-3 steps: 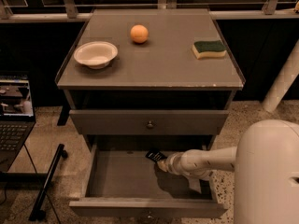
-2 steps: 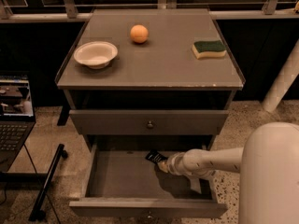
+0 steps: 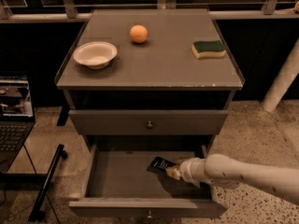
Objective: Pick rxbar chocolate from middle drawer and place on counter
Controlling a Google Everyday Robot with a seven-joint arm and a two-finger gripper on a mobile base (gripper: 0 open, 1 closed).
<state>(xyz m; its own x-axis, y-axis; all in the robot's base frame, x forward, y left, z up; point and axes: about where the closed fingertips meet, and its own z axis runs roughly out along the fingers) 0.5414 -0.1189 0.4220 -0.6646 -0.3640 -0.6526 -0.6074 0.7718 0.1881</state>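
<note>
Arm [image 3: 243, 171] stretched low into open middle drawer [image 3: 119, 178] — end effector [image 3: 173, 172] touching rxbar chocolate [image 3: 160, 164], grip unclear.

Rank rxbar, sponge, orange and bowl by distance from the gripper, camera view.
The gripper is inside the open middle drawer, on its right side.
1. rxbar chocolate: in the drawer, right at the gripper.
2. sponge: right side of the counter.
3. orange, counter back, and bowl, counter left: too close to call.

One camera — high, frontal, looking down; gripper [image 3: 171, 171] in middle drawer [image 3: 119, 178].
</note>
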